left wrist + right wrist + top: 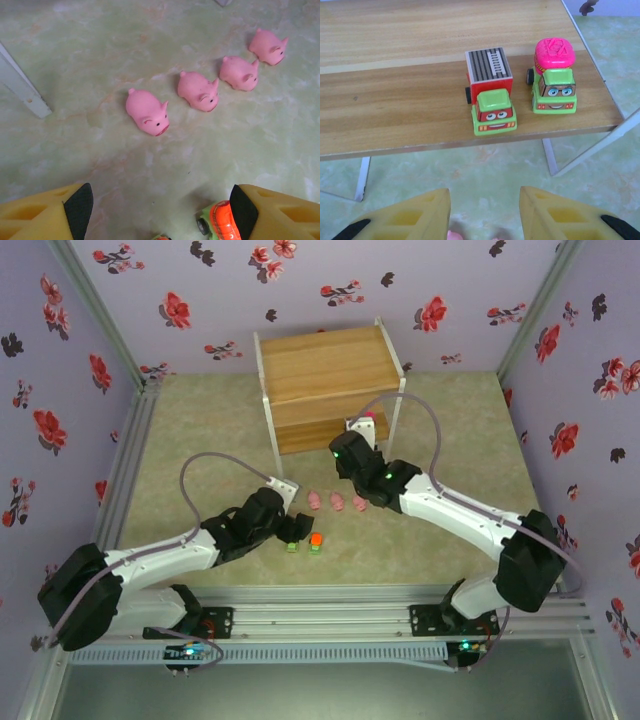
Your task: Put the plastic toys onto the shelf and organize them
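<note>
Four pink pigs lie in a diagonal row on the green mat, three of them visible from above. My left gripper hovers open just short of them. An orange-topped toy truck sits on the mat below its right finger, and a green toy lies beside it. My right gripper stands open and empty before the shelf. On the lower board stand a grey-and-red truck and a magenta-topped truck, both facing me.
White shelf legs stand on the mat near both grippers. The top board is bare. Floral walls close in the left, right and back sides. The left part of the lower board has room.
</note>
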Tool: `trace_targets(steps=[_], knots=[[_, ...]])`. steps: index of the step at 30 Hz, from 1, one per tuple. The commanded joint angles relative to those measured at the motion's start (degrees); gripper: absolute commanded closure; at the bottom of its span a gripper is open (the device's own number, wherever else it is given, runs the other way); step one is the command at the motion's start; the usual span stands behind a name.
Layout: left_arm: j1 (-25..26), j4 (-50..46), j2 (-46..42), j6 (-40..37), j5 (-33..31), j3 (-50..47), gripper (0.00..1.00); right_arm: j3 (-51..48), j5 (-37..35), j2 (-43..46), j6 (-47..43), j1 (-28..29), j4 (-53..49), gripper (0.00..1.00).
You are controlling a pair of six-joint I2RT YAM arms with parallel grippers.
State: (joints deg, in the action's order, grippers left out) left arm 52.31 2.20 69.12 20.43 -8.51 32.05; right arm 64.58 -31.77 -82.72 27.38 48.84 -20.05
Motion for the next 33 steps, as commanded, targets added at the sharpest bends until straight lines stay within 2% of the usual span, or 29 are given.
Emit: trace_targets(steps=[1,20,33], knots=[[-0.19,-1.74,1.09,-0.39,-2.47,2.17,0.24,-1.24,-2.5,2.0,2.66,1.51,-2.16,0.59],[-1.42,-4.92,5.45,0.67,-3.86,4.33,0.25,-7.95,-5.92,7.54,13.28,11.97,-7.54,0.6],[-2.03,-5.12,6.4,1.2,-3.61,4.64,0.25,-9.38,-5.41,5.76,19.97,17.73,-7.45,0.62]])
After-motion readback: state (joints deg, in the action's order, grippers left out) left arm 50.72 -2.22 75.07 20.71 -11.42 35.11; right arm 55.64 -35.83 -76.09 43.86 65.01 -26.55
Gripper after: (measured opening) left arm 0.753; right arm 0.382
